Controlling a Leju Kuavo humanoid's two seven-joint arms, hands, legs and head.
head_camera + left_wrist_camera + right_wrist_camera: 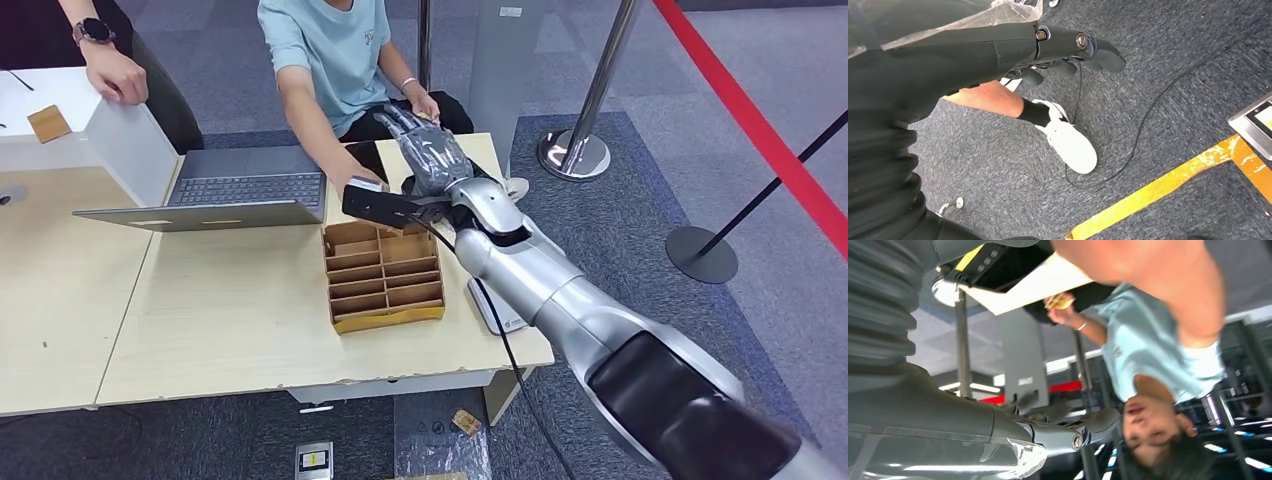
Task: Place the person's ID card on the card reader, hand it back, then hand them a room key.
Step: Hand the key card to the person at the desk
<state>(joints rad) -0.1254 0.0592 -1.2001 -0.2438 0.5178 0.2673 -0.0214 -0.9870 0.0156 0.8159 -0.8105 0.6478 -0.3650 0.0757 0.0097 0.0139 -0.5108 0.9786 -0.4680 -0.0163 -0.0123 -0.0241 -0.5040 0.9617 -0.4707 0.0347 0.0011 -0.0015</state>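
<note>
Left hand (1068, 52): hanging over carpet, fingers loosely apart, holding nothing. Laptop (225, 195), then cardboard divider box (383, 275), on table (200, 320). Right hand (430, 150): extended toward seated person (335, 60), fingers spread, empty. Card in person's hand (1060, 301).

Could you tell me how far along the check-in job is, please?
Done: cannot tell. In hand: the right hand reaches across the table toward the person, apparently holding nothing; the left hand hangs idle. Left: probably at least the room key handover.
</note>
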